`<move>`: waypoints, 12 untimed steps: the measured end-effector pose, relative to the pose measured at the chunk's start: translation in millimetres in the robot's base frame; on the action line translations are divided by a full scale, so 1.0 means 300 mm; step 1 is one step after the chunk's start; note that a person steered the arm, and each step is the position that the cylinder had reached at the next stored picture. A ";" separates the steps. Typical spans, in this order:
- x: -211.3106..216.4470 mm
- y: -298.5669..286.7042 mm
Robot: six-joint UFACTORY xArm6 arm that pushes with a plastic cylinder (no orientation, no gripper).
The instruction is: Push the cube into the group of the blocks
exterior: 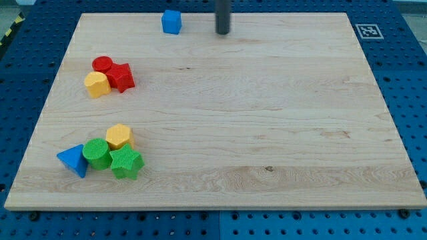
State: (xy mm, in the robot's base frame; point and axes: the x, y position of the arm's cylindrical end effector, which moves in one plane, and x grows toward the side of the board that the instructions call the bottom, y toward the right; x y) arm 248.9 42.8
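Note:
A blue cube [171,21] sits alone near the view's top edge of the wooden board [267,113], left of centre. My tip [222,32] stands on the board to the cube's right, a short gap apart from it. One group lies at the upper left: a red cylinder [102,65], a red star-shaped block [121,77] and a yellow block [97,85], touching. A second group lies at the lower left: a yellow hexagonal block [119,137], a green cylinder [97,153], a green star-shaped block [126,163] and a blue triangular block [73,161].
The board rests on a blue perforated table [410,80]. A black-and-white marker tag [366,31] sits at the board's upper right corner. Yellow-black striped tape [9,30] shows at the view's far upper left.

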 end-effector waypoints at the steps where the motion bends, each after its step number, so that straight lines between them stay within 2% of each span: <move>1: -0.147 0.022; 3: -0.186 -0.373; 4: -0.150 -0.468; 6: -0.097 -0.481; 12: 0.473 -0.498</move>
State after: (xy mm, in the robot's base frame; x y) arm 390.7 -106.6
